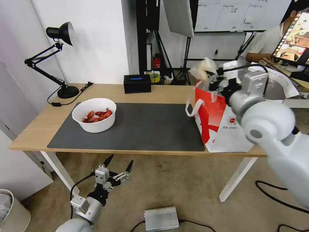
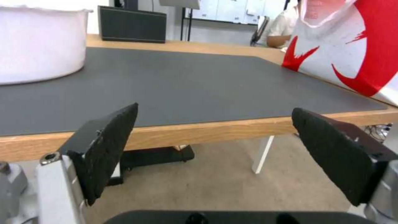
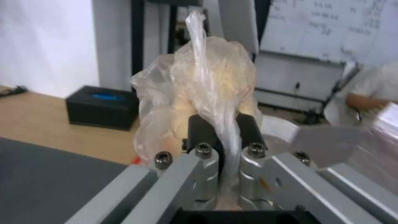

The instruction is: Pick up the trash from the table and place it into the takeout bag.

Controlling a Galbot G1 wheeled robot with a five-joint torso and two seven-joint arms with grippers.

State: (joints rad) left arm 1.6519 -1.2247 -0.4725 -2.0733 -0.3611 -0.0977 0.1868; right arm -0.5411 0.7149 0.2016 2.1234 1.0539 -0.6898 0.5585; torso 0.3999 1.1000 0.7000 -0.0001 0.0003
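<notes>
I have the knotted clear plastic bag (image 3: 199,93) pinched in my right gripper (image 3: 222,132); its two dark pads are closed on the twisted neck of the film, and the pale, puffed body of the bag stands up beyond them. From the head camera that bag (image 1: 203,69) is up in the air above the open mouth of the large red-and-white takeout bag with white loop handles (image 1: 219,125), not touching it, with the right gripper (image 1: 213,77) just beside it and my right arm reaching in from the right. The takeout bag stands upright on the right end of the long light-wood table with white legs (image 1: 161,91), at the right edge of the big dark grey rectangular mat (image 1: 145,129).

On the left part of that mat sits the white round bowl holding red crayfish shells (image 1: 94,115), well apart from the takeout bag. Behind the mat, on bare wood by the far edge, is a black rectangular box (image 1: 137,83), and at the far left corner stands a black desk lamp with a jointed arm (image 1: 53,58).

My left gripper (image 1: 117,167) hangs low in front of the table's near edge, just above the level of the tabletop, fingers spread wide and holding nothing. Its wrist camera looks across the mat between the two black pads (image 2: 110,146), with the bowl's white wall (image 2: 41,46) on one side and the red-and-white bag (image 2: 352,46) on the other.
</notes>
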